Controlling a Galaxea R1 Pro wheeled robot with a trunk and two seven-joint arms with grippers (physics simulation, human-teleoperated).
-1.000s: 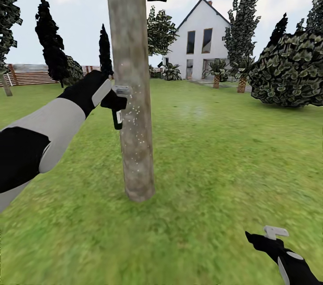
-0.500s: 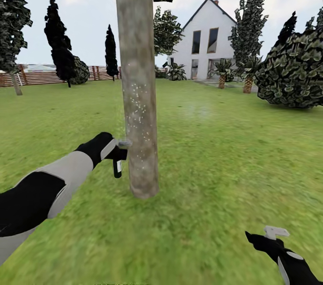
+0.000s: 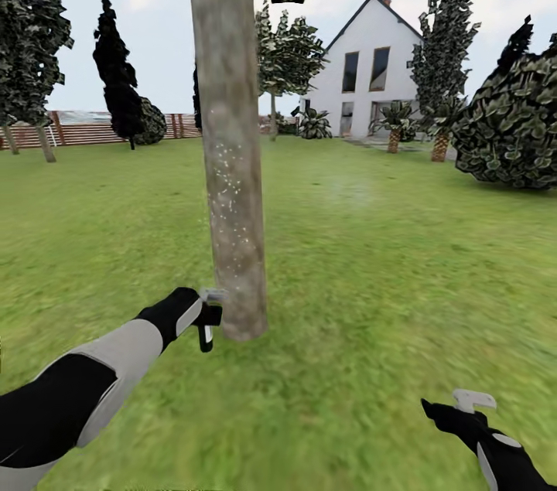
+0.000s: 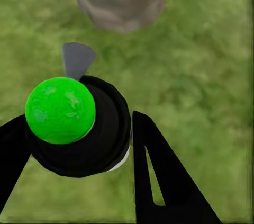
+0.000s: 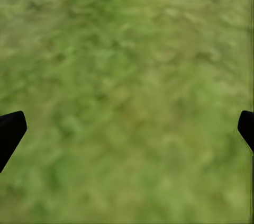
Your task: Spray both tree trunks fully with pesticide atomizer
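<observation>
pesticide atomizer (image 3: 205,330) sits clamped in the left gripper (image 3: 203,315), just beside the base of the tree trunk (image 3: 229,143), nozzle toward the bark. right gripper (image 3: 473,403) hangs low over the grass, spread wide and empty.

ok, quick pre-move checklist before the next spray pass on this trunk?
1. Pesticide atomizer held in the left gripper: ok, black fingers flank the bottle in the left wrist view.
2. Spray head facing the tree trunk: ok, the grey nozzle points at the trunk base.
3. Nozzle clear of the bark: cannot tell, in the head view it looks touching or nearly so.
4. Trunk coverage: not ok, pale specks show on the middle stretch, none visible near the top.
5. Right gripper out of the way: ok, low over the grass, jaws apart, nothing between them.
6. Second tree sprayed: cannot tell.
</observation>
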